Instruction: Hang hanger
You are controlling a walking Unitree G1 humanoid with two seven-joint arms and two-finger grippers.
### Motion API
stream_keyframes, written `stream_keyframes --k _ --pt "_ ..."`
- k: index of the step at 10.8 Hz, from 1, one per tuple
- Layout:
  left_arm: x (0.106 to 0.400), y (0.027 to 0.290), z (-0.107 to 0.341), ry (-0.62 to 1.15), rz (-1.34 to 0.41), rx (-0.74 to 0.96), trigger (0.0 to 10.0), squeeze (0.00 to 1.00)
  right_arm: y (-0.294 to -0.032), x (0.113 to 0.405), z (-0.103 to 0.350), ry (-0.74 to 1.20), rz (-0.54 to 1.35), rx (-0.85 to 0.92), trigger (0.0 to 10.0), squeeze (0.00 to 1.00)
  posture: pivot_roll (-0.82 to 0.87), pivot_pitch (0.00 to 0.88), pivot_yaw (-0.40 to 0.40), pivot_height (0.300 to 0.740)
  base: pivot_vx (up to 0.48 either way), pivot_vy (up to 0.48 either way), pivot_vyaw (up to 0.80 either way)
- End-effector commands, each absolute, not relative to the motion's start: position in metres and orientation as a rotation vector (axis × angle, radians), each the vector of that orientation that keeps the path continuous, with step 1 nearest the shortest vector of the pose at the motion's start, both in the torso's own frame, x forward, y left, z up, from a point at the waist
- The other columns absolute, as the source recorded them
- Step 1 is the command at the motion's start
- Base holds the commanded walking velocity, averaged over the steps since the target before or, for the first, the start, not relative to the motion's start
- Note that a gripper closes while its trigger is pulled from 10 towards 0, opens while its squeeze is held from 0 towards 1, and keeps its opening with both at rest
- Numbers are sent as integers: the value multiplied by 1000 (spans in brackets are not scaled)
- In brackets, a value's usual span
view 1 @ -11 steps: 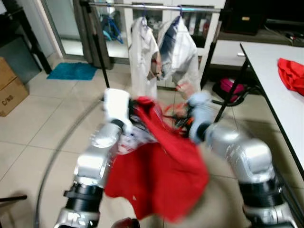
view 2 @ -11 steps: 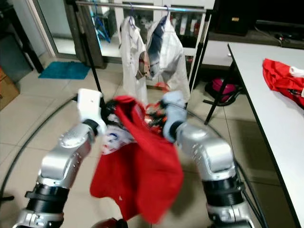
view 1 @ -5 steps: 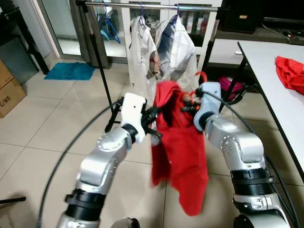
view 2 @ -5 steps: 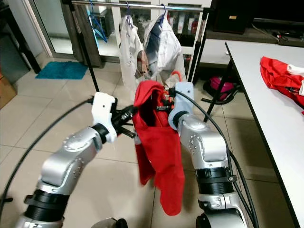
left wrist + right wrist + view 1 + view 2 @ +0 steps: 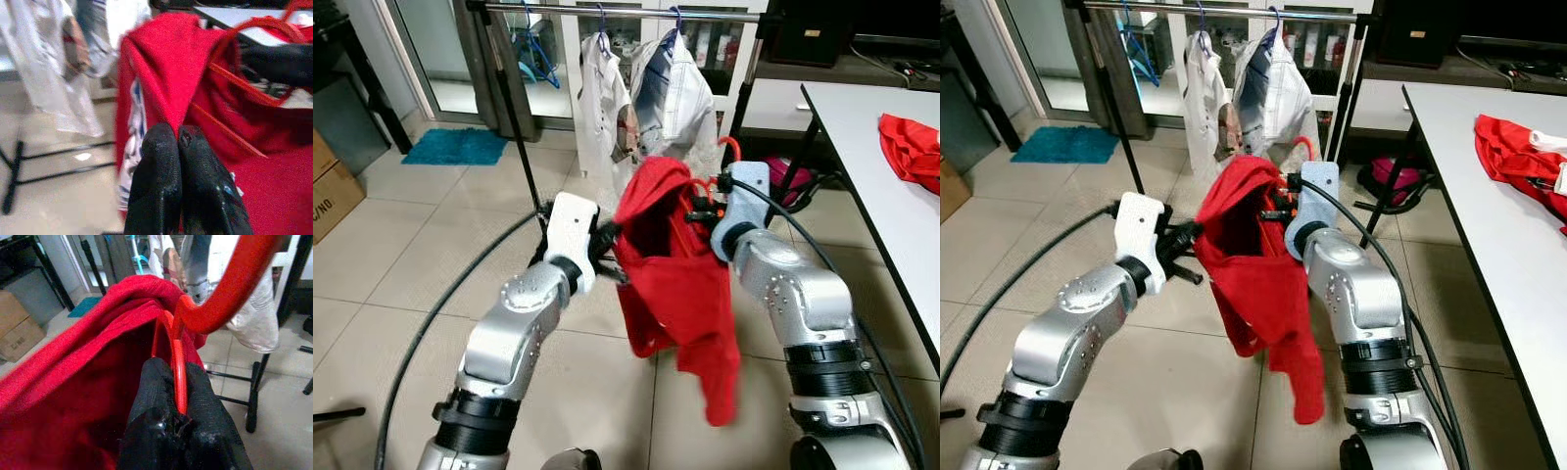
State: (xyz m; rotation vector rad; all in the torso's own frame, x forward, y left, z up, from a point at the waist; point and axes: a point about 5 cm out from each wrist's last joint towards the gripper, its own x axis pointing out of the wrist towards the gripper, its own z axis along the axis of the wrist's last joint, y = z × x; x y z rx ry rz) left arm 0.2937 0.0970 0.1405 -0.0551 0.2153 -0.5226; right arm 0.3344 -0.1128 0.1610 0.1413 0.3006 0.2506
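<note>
A red shirt on a red hanger is held up between both arms, in front of a far rail with two pale garments. The right claw is clamped on the hanger's thin wire; the left claw pinches the shirt's shoulder fabric. The shirt looks soft and light, likely to slide; the stiff hanger is the surer grip. No readable writing on either.

Matt red cloth shirt drapes a glossy, smooth red hanger.
</note>
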Motion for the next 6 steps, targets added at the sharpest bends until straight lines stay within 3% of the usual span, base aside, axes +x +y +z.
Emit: stream_keyframes --k 1,4,6 --pt "290 93 143 217 -578 -89 10000 1000 -114 338 176 230 249 144 10000 0 -158 0 32 740 0 0 0" --pt "280 81 142 236 -724 -91 10000 1000 -116 340 177 215 246 155 10000 0 -159 0 46 740 0 0 0" --pt "281 94 143 207 -730 -25 10000 1000 -116 343 181 194 228 218 10000 0 -159 0 48 740 0 0 0"
